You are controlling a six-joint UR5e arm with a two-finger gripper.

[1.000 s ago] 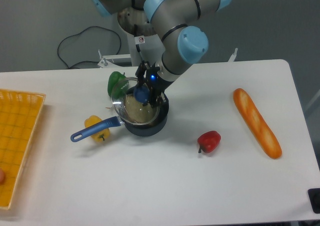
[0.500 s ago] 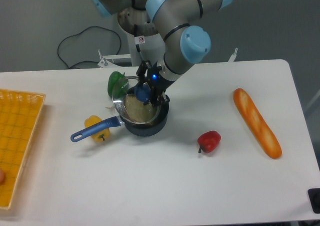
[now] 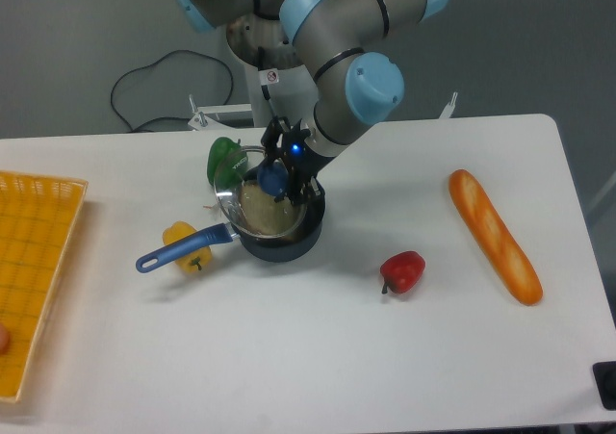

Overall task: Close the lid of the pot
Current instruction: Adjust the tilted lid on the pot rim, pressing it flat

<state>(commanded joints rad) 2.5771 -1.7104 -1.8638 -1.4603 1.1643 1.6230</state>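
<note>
Dark blue, the pot (image 3: 279, 237) is found on the white table (image 3: 318, 357), left of centre, its long blue handle (image 3: 183, 248) pointed toward the left and slightly toward the camera. The glass lid (image 3: 260, 203) is seen over the pot, tilted, with its left edge raised above the rim and its right side low against the far wall of the pot; it is not seated flat. The lid's blue knob (image 3: 272, 179) is gripped by the gripper (image 3: 279, 174), whose jaws are closed narrowly around it from above. A blue indicator light is lit on the wrist just above the fingers. The arm (image 3: 346, 59) is bent down from the upper middle of the frame. A green pepper (image 3: 223, 158) is noted directly behind the lid's raised edge, partly seen through the glass. A yellow pepper (image 3: 183, 246) lies beneath the handle, touching or nearly touching it; which cannot be told. A red pepper (image 3: 402, 271) rests to the right of the pot, apart from it. A baguette (image 3: 495, 235) lies well apart on the right side. A yellow basket (image 3: 34, 261) is recorded at the left edge.
</note>
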